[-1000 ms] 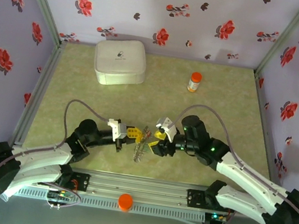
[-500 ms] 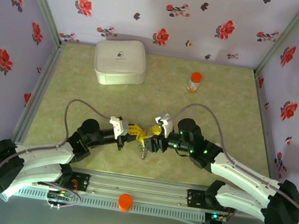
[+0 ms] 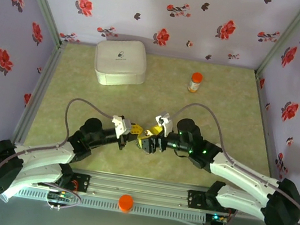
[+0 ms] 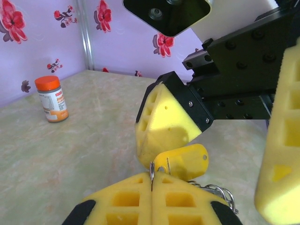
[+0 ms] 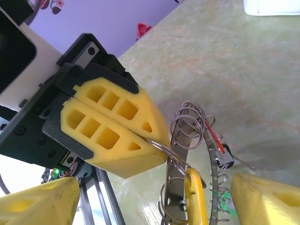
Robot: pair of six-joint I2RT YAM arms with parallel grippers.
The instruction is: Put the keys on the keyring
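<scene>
- Top external: green mottled table [image 3: 225, 107]. A white case [image 3: 121, 62] sits at the far left and an orange-capped bottle [image 3: 195, 82] at the far right of centre, well apart.
- Both arms reach in to front-centre. The left gripper [image 3: 134, 132] and right gripper [image 3: 147, 139] are tip to tip. What hangs between them is too small to sort here.
- Left wrist: the left gripper's [image 4: 151, 182] yellow pads [image 4: 122, 199] are pressed flat together, with a thin wire loop [image 4: 151, 169] pinched at the seam.
- The loop passes through the head of the yellow key [image 4: 185, 161], which lies just past the pad tips.
- The right gripper [image 4: 222, 140] stands in front. One finger [image 4: 164, 122] is just above the yellow key; contact cannot be told. The other is at the right frame edge. The bottle [image 4: 51, 99] stands upright on the table behind.
- Right wrist: the right gripper's [image 5: 157, 192] own fingers [image 5: 37, 206] are spread wide at the two lower corners, gripping nothing.
- The keys [image 5: 193, 190] hang between those fingers, below the left gripper's [image 5: 155, 139] clamped tips.
- The keyring [image 5: 212, 173], a grey band with coil-like loops, curves down just beside the yellow key.
- Red and green flecks show among the rings; which keys they belong to cannot be told.
</scene>
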